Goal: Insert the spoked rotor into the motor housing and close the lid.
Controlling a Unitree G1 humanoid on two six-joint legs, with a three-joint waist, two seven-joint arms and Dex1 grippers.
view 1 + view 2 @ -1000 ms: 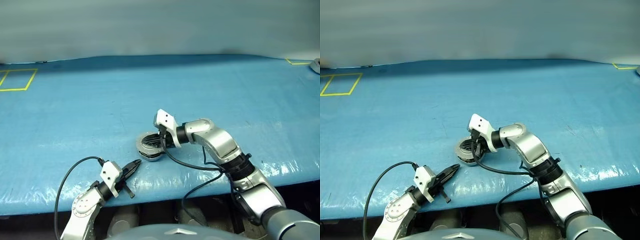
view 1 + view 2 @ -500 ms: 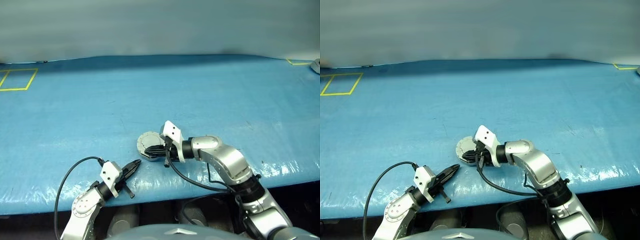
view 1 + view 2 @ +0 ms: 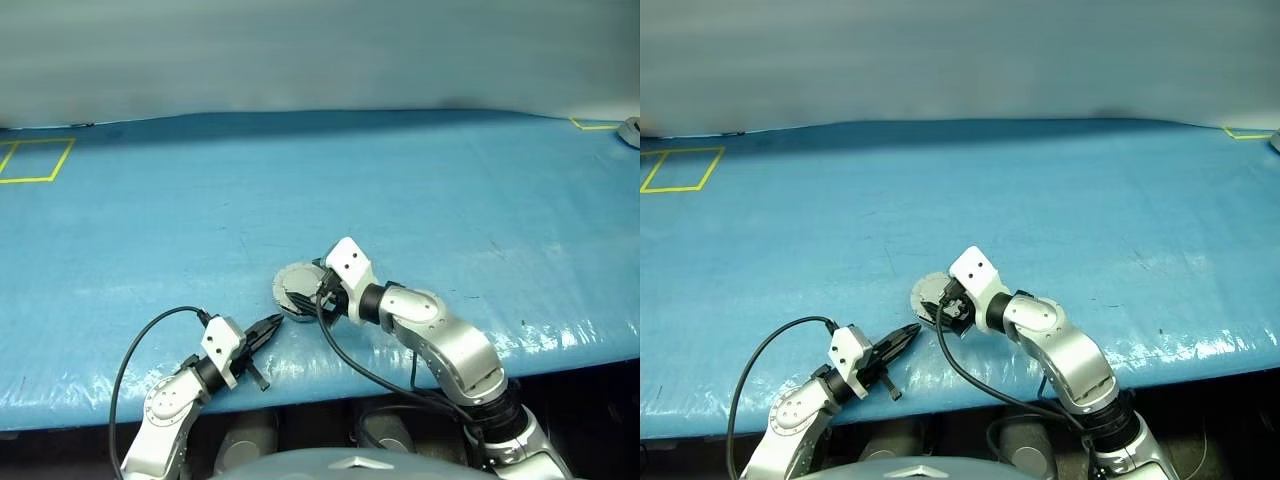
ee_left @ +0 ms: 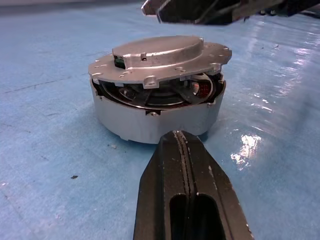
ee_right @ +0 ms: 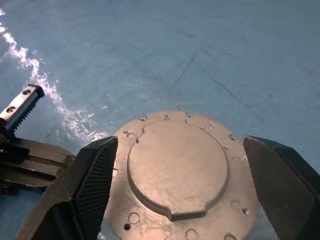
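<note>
Right gripper (image 3: 312, 297) hangs with jaws spread wide at the lid (image 3: 296, 282), apparently just let go, near the front edge of the blue table (image 3: 420, 180). Left gripper (image 3: 270, 329), pressed shut and empty, waits beside it. Left wrist view: one lid (image 4: 160, 57) sits tilted, not seated, on one motor housing (image 4: 150, 117); spokes of one rotor (image 4: 150, 92) and copper windings show through the gap. Right wrist view: two black fingers (image 5: 92, 175) straddle the lid's plain face (image 5: 177, 170).
</note>
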